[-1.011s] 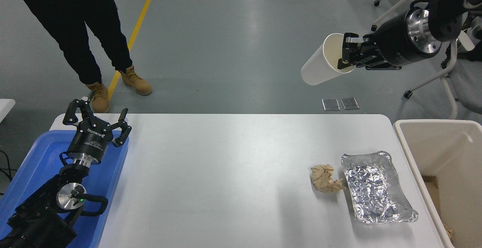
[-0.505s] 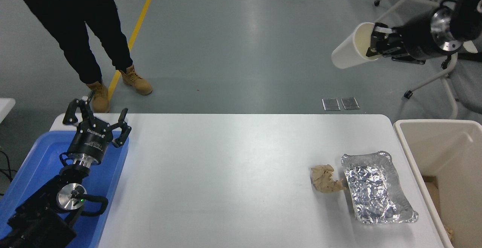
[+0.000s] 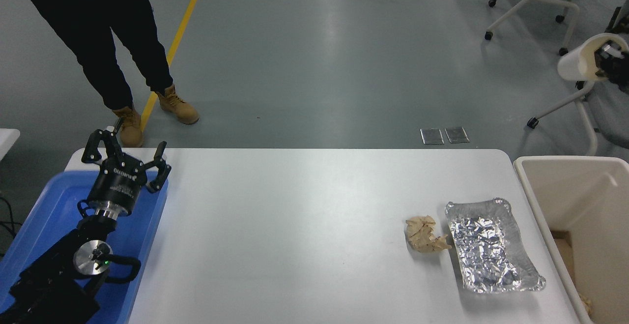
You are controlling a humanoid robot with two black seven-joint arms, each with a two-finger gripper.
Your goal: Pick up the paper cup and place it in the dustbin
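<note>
At the picture's right edge, the right tool [image 3: 608,57] grips the paper cup [image 3: 580,62] by its rim, apparently with one finger inside the mouth, though most of the tool is cut off. The cup lies tilted on its side in the air, high above the floor and beyond the dustbin [image 3: 540,206] beside the worktop [image 3: 295,225]. A foil tray [image 3: 489,248] and a crumpled brown paper wad [image 3: 425,234] rest near the bin. The left tool [image 3: 127,159], fingers spread wide, is parked over a blue tray [image 3: 44,206].

Black arm [image 3: 73,255], silver wrist disc, white-lettered black tool [image 3: 125,159]
</note>
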